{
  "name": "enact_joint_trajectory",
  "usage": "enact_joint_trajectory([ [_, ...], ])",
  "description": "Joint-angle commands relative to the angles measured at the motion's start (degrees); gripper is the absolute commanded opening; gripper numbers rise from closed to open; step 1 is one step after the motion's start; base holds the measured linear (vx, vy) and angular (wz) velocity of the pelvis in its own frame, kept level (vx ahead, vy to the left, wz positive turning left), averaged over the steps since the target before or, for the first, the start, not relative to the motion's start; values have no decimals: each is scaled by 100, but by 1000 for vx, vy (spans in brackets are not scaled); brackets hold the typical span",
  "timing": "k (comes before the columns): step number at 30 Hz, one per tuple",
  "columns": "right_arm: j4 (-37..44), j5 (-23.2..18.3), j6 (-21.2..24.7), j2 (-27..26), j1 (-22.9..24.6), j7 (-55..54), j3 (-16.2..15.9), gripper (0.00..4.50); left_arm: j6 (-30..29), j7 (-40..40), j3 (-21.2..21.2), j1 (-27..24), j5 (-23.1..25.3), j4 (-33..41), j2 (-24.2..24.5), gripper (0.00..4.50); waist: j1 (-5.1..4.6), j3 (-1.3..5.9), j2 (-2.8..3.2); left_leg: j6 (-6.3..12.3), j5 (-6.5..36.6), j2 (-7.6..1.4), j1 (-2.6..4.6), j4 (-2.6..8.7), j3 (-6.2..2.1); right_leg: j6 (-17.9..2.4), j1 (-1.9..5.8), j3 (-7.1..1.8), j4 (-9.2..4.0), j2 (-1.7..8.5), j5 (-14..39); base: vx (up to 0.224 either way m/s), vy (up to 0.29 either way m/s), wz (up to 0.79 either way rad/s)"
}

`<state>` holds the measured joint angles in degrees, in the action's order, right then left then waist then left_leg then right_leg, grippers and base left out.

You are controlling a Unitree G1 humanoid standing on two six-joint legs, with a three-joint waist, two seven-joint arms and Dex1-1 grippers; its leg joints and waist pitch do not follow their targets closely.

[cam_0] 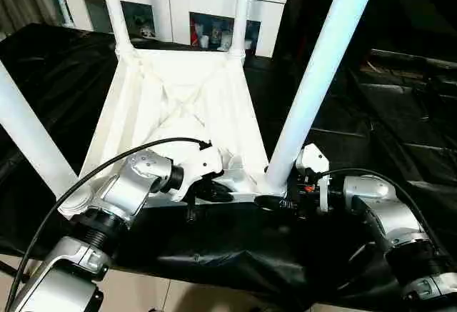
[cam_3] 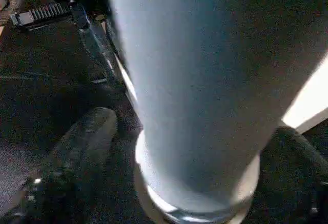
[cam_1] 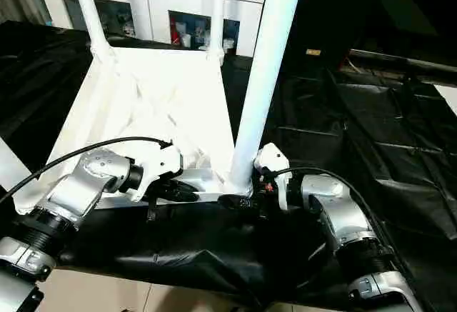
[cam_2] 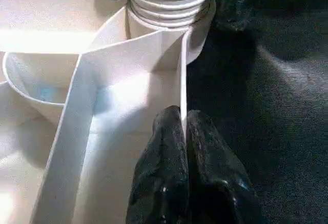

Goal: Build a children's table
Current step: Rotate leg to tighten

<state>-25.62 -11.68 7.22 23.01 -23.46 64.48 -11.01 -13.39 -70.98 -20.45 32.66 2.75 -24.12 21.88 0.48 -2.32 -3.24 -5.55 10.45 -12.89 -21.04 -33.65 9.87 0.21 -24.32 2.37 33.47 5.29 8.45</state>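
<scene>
The children's table lies upside down on the black-draped work table, its white ribbed top (cam_0: 178,91) facing up and all legs standing in the corner sockets. My left gripper (cam_2: 182,119) is shut on the thin near rim wall (cam_2: 183,75) of the top, close to the near right socket. The near right leg (cam_0: 321,62) rises from that socket. My right gripper (cam_3: 196,127) stands open around this leg's base, one finger (cam_3: 82,147) on each side, and the visible one is a little apart from the tube.
Three more white legs stand at the near left (cam_0: 28,133), far left (cam_0: 113,12) and far right (cam_0: 241,12). A white cabinet (cam_0: 178,1) with glass doors is behind the table. The wrinkled black cloth (cam_0: 371,126) spreads to the right; its front edge drops to a pale floor (cam_0: 143,290).
</scene>
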Motion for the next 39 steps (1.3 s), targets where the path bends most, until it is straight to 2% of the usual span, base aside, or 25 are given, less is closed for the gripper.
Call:
enact_joint_trajectory([
  [1,-53,-49,5,43,-120,128,16,373,-42,-71,-132,-47,-112,177,-77,0,0,366,24,332,1233,8,28,380,97,-1377,341,-112,-267,110,1027,0,0,0],
  [10,-135,9,-38,91,-162,185,39,284,-26,-50,-119,-30,-81,132,-54,0,-3,380,25,391,1105,17,26,363,99,-1441,353,-107,-242,101,841,0,0,0],
  [17,-251,89,-113,16,-138,68,13,269,-50,7,-116,-27,-28,36,-35,0,-4,378,29,388,1135,17,27,363,97,-1440,352,-103,-246,103,904,0,0,0],
  [19,-543,227,-210,-246,-136,-717,178,268,-118,321,-48,28,23,-174,-195,0,-15,369,31,353,1175,21,27,366,102,-1412,338,-106,-254,101,987,0,0,0],
  [20,-646,260,-250,-330,-146,-973,242,268,-129,433,-23,50,40,-239,-252,0,-28,344,34,311,1259,21,21,383,100,-1378,321,-102,-279,98,1149,0,0,0],
  [21,-910,308,-317,-552,-169,-1617,419,267,-160,760,43,118,88,-431,-423,0,-66,317,34,111,1728,42,44,396,86,-1145,296,-87,-360,109,2008,0,0,0],
  [22,-910,308,-317,-552,-169,-1617,419,267,-160,760,43,118,88,-431,-423,0,-76,326,24,53,1780,46,42,400,72,-1069,306,-83,-377,116,2179,0,0,0],
  [23,-1122,348,-350,-740,-194,-2172,558,267,-162,1091,112,192,128,-635,-598,0,-76,334,22,9,1784,46,38,404,54,-1014,317,-78,-376,116,2247,0,0,0],
  [24,-1181,374,-367,-793,-203,-2347,588,267,-153,1202,137,218,138,-708,-658,0,-112,317,39,-11,1836,50,40,411,61,-958,278,-86,-413,106,2308,0,0,0],
  [26,-1381,394,-358,-1129,-269,-3381,850,267,-215,1846,226,370,226,-1071,-998,0,-147,305,26,-10,2031,78,62,394,65,-838,242,-73,-463,93,2654,0,0,0],
  [28,-1540,464,-343,-1460,-353,-4493,1086,267,-296,2484,235,552,381,-1440,-1317,0,-172,300,44,-39,2174,104,72,387,41,-681,230,-40,-506,82,3032,0,0,0],
  [29,-1540,464,-343,-1460,-353,-4493,1086,267,-296,2484,235,552,381,-1440,-1317,0,-176,293,47,-53,2184,104,75,391,43,-614,215,-38,-532,82,3116,0,0,0],
  [30,-1560,563,-337,-1589,-376,-4963,1131,267,-321,2800,256,654,439,-1619,-1454,0,-182,303,83,-57,2256,111,91,388,24,-538,204,-19,-546,83,3237,0,0,0],
  [31,-1562,591,-335,-1616,-379,-5056,1134,267,-330,2864,262,676,448,-1658,-1483,0,-193,310,70,-37,2276,109,82,398,21,-497,209,-4,-565,74,3188,0,0,0],
  [33,-1502,693,-341,-1783,-382,-5301,1106,267,-345,3090,233,792,528,-1845,-1582,0,-176,332,95,32,2227,110,71,405,33,-573,206,-17,-554,63,2838,0,0,0],
  [35,-1455,726,-417,-1907,-384,-5295,1069,267,-326,3173,214,873,584,-1975,-1634,0,-172,332,99,65,2249,105,73,404,39,-631,198,-21,-542,58,2731,0,0,0],
  [37,-1353,615,-655,-1996,-365,-4997,1021,323,-245,3149,201,940,630,-2082,-1666,0,-177,340,139,99,2276,95,39,425,35,-720,226,-25,-528,64,2517,0,0,0],
  [39,-1186,502,-861,-1942,-343,-4726,1029,339,-99,3076,204,953,649,-2124,-1650,0,-162,347,127,145,2293,100,46,412,47,-764,227,-29,-527,69,2451,0,0,0],
])
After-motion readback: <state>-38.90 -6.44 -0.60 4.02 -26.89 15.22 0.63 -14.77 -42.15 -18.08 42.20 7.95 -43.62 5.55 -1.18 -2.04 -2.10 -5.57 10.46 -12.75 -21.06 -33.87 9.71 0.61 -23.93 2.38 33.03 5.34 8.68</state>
